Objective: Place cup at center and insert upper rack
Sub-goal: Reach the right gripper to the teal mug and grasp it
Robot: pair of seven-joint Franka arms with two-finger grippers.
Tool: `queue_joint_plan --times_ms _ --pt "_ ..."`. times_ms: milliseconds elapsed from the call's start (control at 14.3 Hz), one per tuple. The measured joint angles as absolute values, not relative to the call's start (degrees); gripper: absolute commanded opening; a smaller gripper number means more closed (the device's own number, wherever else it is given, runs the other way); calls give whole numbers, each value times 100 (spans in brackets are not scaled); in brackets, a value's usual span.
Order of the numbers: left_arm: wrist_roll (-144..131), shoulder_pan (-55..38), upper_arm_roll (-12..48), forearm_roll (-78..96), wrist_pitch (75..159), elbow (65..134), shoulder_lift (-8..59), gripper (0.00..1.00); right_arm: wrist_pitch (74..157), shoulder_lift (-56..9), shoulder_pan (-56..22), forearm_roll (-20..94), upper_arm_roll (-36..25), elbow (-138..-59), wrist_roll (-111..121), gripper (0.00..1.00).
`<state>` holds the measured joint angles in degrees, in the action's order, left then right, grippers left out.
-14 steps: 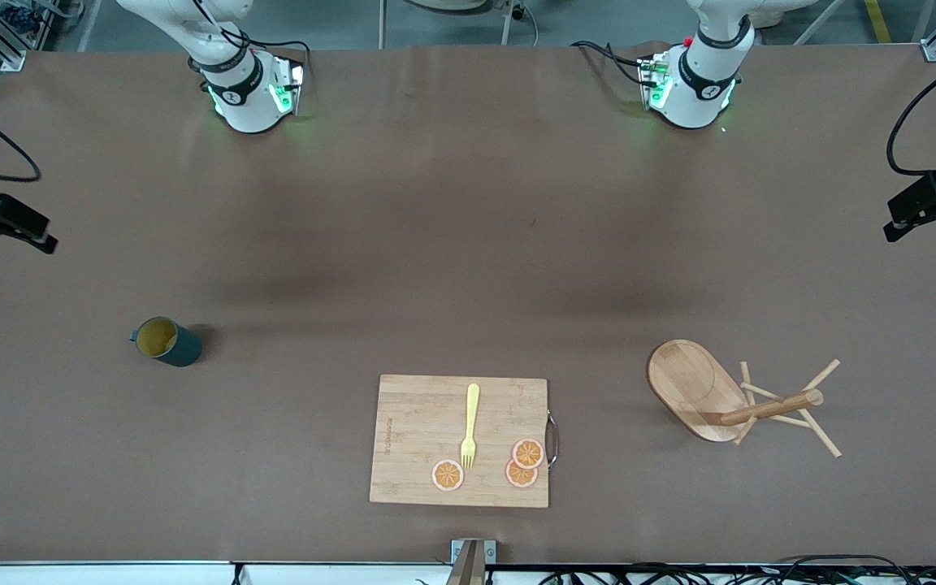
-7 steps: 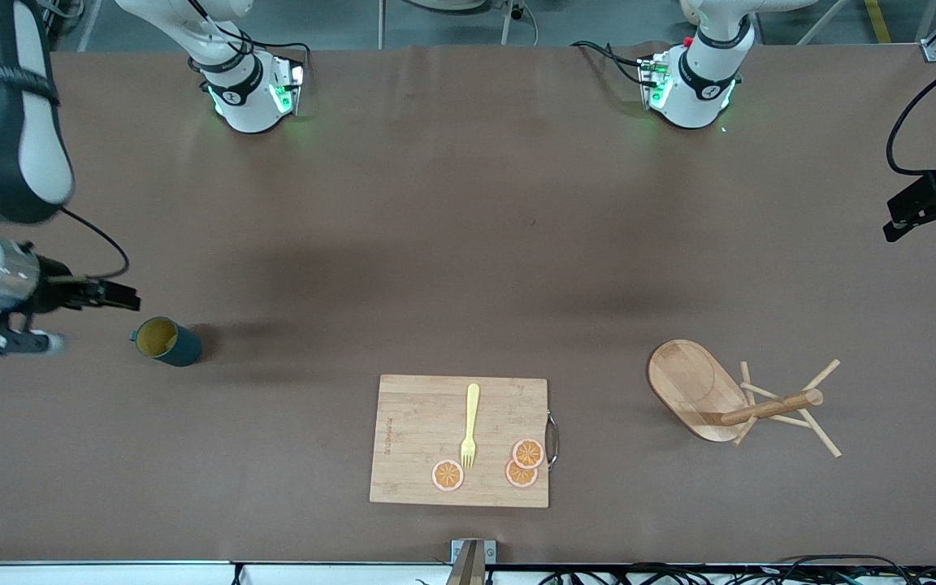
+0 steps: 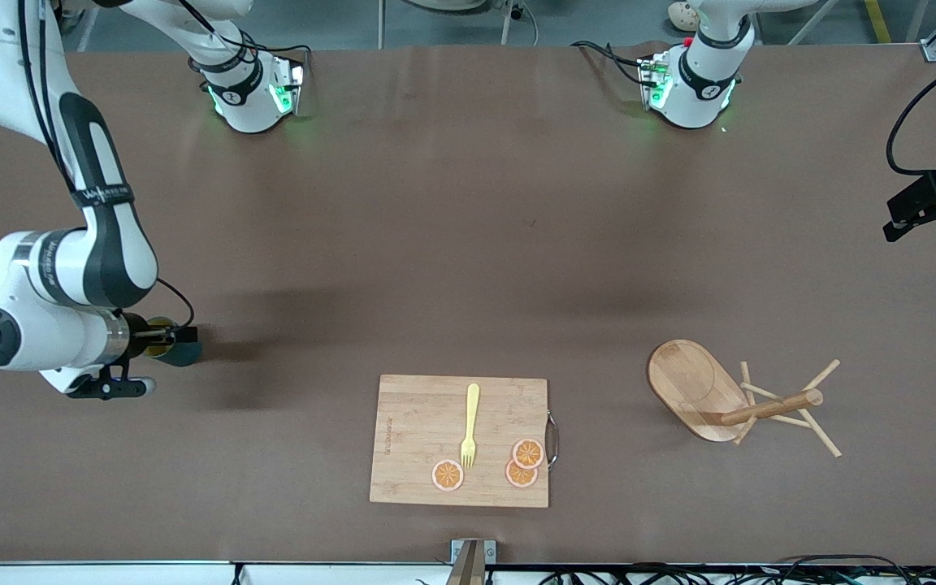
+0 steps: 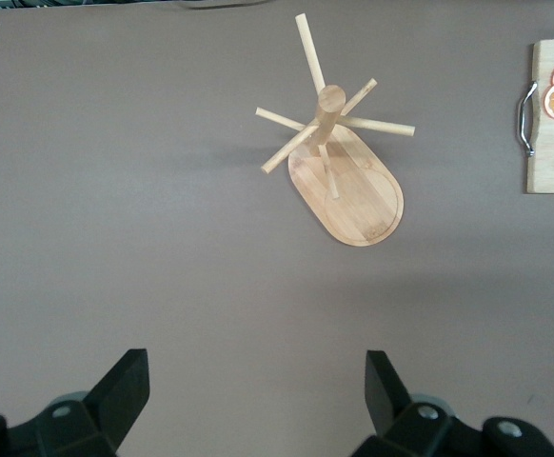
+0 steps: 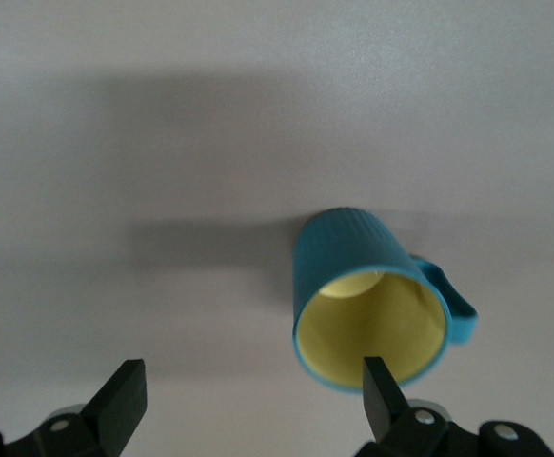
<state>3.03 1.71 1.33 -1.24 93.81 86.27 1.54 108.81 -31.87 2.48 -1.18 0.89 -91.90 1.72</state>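
Observation:
The cup (image 3: 185,353), dark teal with a yellow inside, stands upright toward the right arm's end of the table. My right gripper (image 3: 167,359) is still above it and open, and it hides most of the cup. In the right wrist view the cup (image 5: 351,249) lies off to one side of the gripper (image 5: 248,386), with one fingertip (image 5: 380,386) in front of its rim and nothing between the jaws. The upper rack (image 3: 691,383), a wooden mug tree, stands upright toward the left arm's end. My left gripper (image 3: 894,221) hangs open and waits high above that end. Its wrist view shows the rack (image 4: 353,190) well ahead of the gripper (image 4: 256,386).
A wooden cutting board (image 3: 415,439) lies near the front edge at mid-table, with a yellow fork (image 3: 470,424) and three orange slices (image 3: 522,463) on it. Its handle end (image 4: 551,143) shows in the left wrist view.
My right arm has swung in from the table's end and come down toward the cup, and its open gripper now covers most of it. The left arm, cup and rack have not moved.

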Motion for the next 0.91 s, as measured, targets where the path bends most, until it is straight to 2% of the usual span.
queue_joint_plan --times_ms 140,210,280,350,420,910 --pt "303 171 133 -124 9381 8627 154 100 11079 -3423 278 -118 83 -9196 171 98" --pt "303 170 133 -124 9381 8627 154 100 11168 -3519 296 -118 82 -9212 171 82" --pt "303 169 133 -124 9381 8627 154 100 11210 -3589 315 -118 82 -9228 172 54" --pt "303 168 133 -124 9381 8627 154 100 11215 -3633 328 -118 82 -9235 172 20" --pt "303 167 133 -124 9381 8627 154 100 11212 -3654 334 -118 82 -9246 172 0" --pt "303 166 133 -124 9381 8627 154 100 11142 -3653 328 -5 95 -9228 163 0"
